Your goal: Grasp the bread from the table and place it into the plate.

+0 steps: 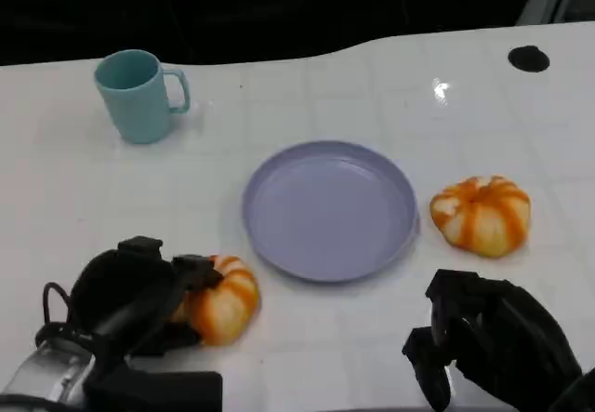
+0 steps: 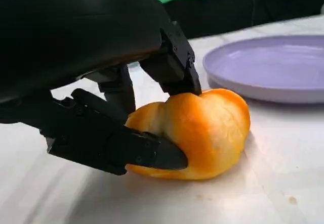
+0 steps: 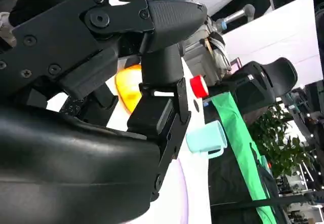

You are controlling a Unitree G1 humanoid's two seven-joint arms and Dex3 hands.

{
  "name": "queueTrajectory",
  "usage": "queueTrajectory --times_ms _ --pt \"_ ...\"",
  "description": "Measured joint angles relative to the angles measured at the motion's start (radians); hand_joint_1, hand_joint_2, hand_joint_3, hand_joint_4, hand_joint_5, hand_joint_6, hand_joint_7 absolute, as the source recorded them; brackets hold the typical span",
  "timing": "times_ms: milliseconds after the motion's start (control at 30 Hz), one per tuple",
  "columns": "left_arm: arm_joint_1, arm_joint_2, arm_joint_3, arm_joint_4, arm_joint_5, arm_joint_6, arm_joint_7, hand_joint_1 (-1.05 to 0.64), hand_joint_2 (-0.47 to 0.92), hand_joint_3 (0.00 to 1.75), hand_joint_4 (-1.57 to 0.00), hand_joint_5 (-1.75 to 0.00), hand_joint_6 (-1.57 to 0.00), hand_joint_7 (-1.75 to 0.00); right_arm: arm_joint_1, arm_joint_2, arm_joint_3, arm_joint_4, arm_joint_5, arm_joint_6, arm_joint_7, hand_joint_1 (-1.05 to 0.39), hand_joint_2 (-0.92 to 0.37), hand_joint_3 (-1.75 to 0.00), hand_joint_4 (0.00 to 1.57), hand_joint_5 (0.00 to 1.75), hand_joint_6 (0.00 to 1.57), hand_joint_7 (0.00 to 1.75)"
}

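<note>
While the left robot hand [image 1: 139, 305] grips a bread roll [image 1: 221, 299] resting on the white counter [image 1: 84, 198] just beside the purple plate [image 1: 330, 209], the right robot hand [image 1: 493, 342] hovers near a second roll [image 1: 481, 214], fingers curled in, holding nothing.

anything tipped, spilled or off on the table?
Nothing stands out. The mug stands upright, the plate lies flat and bare, one bread sits beside it, and the left robot hand grips the other bread.

Both hands black: left hand [image 1: 139, 305] w/ silver forearm (black cable looped), right hand [image 1: 497, 342] screw-studded.
</note>
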State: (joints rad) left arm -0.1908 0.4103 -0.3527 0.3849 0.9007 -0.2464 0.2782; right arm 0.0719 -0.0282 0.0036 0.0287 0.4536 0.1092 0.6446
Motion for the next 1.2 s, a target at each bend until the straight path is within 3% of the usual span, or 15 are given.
queueTrajectory --times_ms 167,367,600,900,933,967,1067,1200 --pt "-0.001 0.000 -0.012 0.033 0.040 0.006 0.147 -0.27 0.70 0.87 -0.80 -1.75 -0.63 -1.63 0.000 0.000 0.000 0.000 0.000 0.000 0.000 -0.93 -0.64 -0.54 1.22 1.54 1.04 1.40" --pt "0.006 0.000 -0.008 -0.023 0.059 0.070 0.180 -0.26 0.63 0.90 -0.80 -1.75 -0.62 -1.70 -0.001 0.000 -0.001 0.000 0.002 0.000 0.002 -0.93 -0.65 -0.53 1.21 1.54 1.04 1.39" --pt "0.058 -0.003 0.032 -0.258 0.054 0.203 0.083 -0.25 0.59 0.93 -0.82 -1.75 -0.67 -1.63 -0.002 0.000 -0.002 0.002 0.004 -0.001 0.002 -0.92 -0.65 -0.53 1.21 1.55 1.05 1.38" --pt "0.076 -0.005 0.057 -0.427 0.055 0.264 -0.001 -0.23 0.56 0.90 -0.84 -1.75 -0.78 -1.44 -0.003 0.000 -0.002 0.004 0.004 -0.001 0.002 -0.92 -0.65 -0.53 1.21 1.55 1.04 1.38" --pt "0.073 -0.007 0.057 -0.431 0.055 0.264 -0.003 -0.25 0.61 0.78 -0.84 -1.75 -0.79 -1.36 -0.003 0.000 -0.002 0.004 0.004 -0.002 0.002 -0.93 -0.65 -0.53 1.21 1.55 1.04 1.39" --pt "0.065 -0.010 0.057 -0.432 0.054 0.263 -0.005 -0.25 0.64 0.70 -0.84 -1.75 -0.76 -1.40 -0.003 0.000 -0.002 0.004 0.003 -0.002 0.002 -0.93 -0.66 -0.53 1.20 1.56 1.04 1.39" --pt "0.008 -0.013 0.056 -0.400 0.023 0.214 -0.012 -0.22 0.65 0.66 -0.86 -1.75 -0.76 -1.45 -0.003 0.000 -0.001 0.007 0.002 -0.004 0.002 -0.93 -0.65 -0.53 1.20 1.56 1.04 1.39" --pt "-0.081 -0.025 0.049 -0.312 -0.061 0.097 -0.013 -0.22 0.49 1.01 -0.88 -1.75 -0.71 -1.65 -0.004 0.000 0.000 0.008 0.002 -0.006 0.002 -0.93 -0.66 -0.51 1.20 1.56 1.05 1.39"
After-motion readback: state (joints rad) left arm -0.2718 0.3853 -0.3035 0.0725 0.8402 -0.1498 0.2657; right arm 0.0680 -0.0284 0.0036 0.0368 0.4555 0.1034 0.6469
